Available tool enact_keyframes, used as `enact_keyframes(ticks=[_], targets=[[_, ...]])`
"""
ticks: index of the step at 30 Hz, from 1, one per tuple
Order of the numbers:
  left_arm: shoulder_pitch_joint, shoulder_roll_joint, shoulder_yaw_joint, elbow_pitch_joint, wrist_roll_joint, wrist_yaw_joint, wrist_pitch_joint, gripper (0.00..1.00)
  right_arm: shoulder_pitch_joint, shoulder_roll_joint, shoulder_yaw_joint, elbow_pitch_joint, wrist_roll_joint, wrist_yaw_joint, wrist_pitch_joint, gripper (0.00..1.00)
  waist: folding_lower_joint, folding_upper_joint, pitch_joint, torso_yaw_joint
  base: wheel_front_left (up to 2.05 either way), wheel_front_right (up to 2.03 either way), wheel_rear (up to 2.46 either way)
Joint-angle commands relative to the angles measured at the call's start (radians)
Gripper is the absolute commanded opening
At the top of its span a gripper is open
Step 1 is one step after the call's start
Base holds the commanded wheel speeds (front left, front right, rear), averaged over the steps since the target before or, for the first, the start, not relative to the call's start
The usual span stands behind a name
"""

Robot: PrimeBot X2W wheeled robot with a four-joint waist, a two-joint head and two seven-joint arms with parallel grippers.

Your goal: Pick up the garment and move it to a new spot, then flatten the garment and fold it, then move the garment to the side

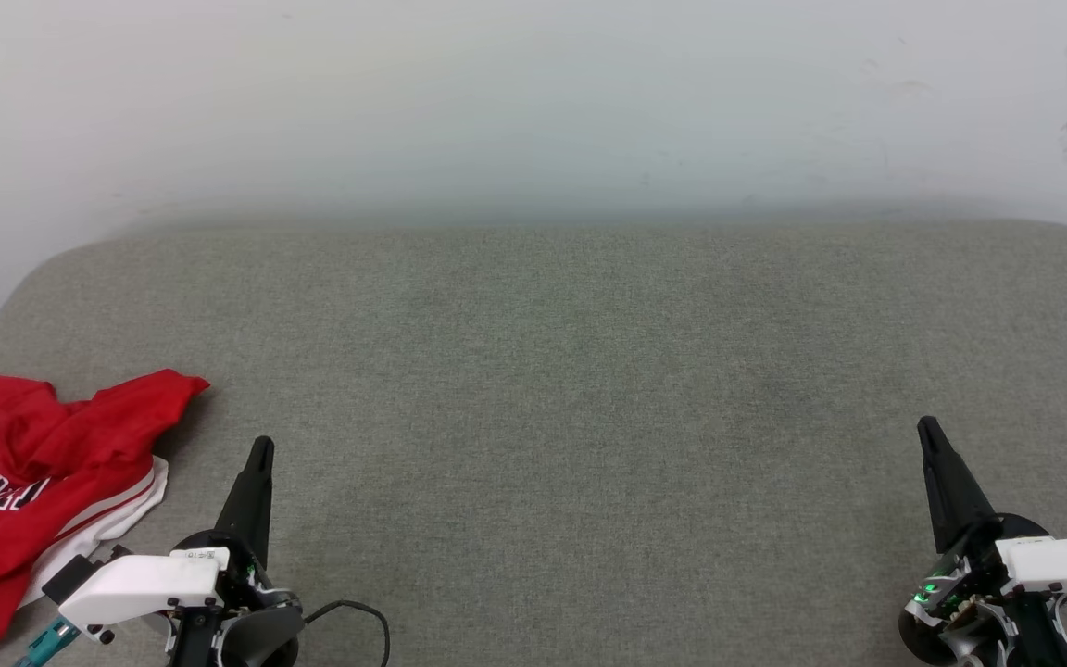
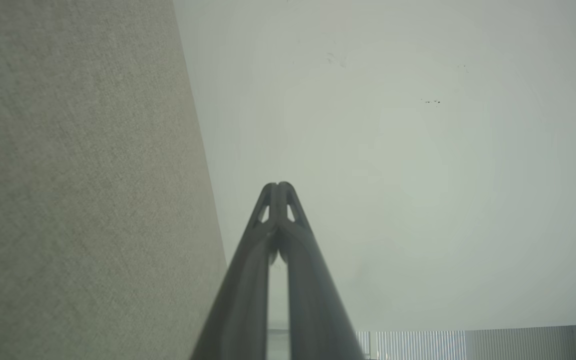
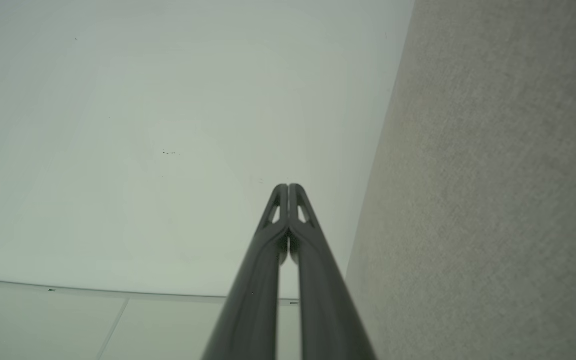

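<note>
- The left claw, at the lower left of the head view, is clenched on nothing, its fingertips pressed together.
- The right claw, at the lower right, is likewise clenched and empty.
- The red garment lies crumpled at the left edge, near the left claw.
- It rests on a grey fabric tabletop.

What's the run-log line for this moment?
jersey: crumpled, far left | left pincer: shut, empty, near jersey | right pincer: shut, empty | pick: not begun
</note>
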Motion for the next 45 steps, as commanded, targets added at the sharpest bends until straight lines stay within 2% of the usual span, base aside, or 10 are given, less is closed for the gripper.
enact_keyframes(ticks=[1, 27, 28, 45], targets=[[-0.007, -0.002, 0.001, 0.000, 0.000, -0.005, 0.002, 0.00, -0.014, 0.003, 0.000, 0.001, -0.005, 0.000, -0.001, 0.00, 0.0000, 0.0000, 0.000, 0.000, 0.00, 0.00, 0.00], [-0.007, -0.002, 0.001, 0.000, 0.000, -0.005, 0.002, 0.00, -0.014, 0.003, 0.000, 0.001, -0.005, 0.000, -0.001, 0.00, 0.0000, 0.0000, 0.000, 0.000, 0.00, 0.00, 0.00], [0.000, 0.000, 0.000, 0.000, 0.000, 0.000, 0.000, 1.00, 0.000, 0.000, 0.000, 0.000, 0.000, 0.000, 0.000, 1.00, 0.0000, 0.0000, 0.000, 0.000, 0.00, 0.00, 0.00], [0.023, 0.003, -0.094, -0.047, 0.038, 0.001, -0.074, 1.00, 0.048, 0.001, 0.045, -0.061, -0.031, 0.000, -0.074, 1.00, 0.0000, 0.0000, -0.004, 0.007, 0.00, 0.00, 0.00]])
